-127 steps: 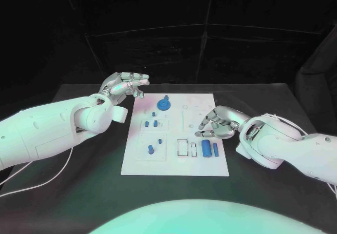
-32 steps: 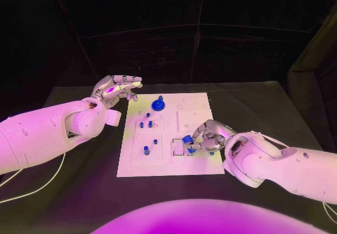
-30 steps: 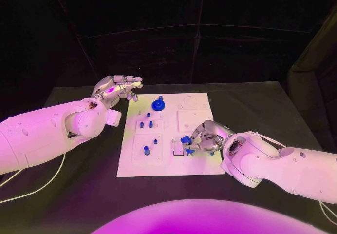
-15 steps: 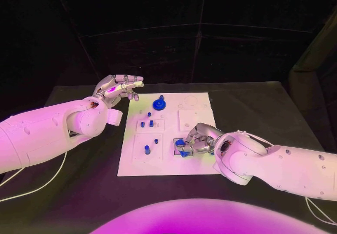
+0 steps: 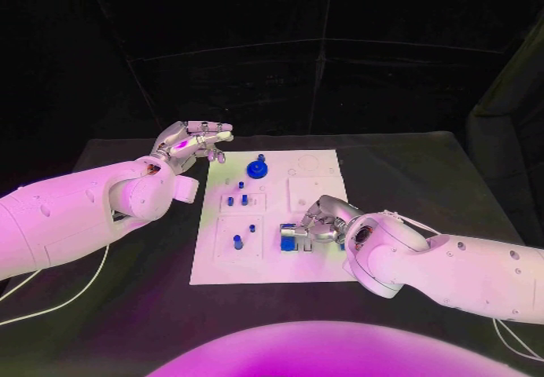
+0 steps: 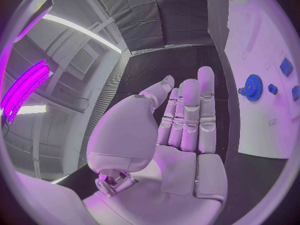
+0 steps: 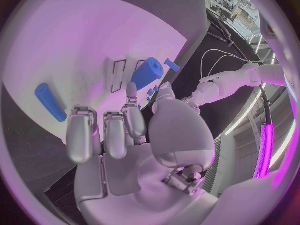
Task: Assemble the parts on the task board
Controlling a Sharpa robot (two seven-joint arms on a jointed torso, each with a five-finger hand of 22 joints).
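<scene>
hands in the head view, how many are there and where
2. The left hand hangs off the task board's far left corner; the right hand is over its near right part.

No text, label, brand, number or sign can be read anywhere in these views. The white task board (image 5: 323, 174) carries only thin outlined rectangles and faint circles, with no lettering that can be made out.
</scene>
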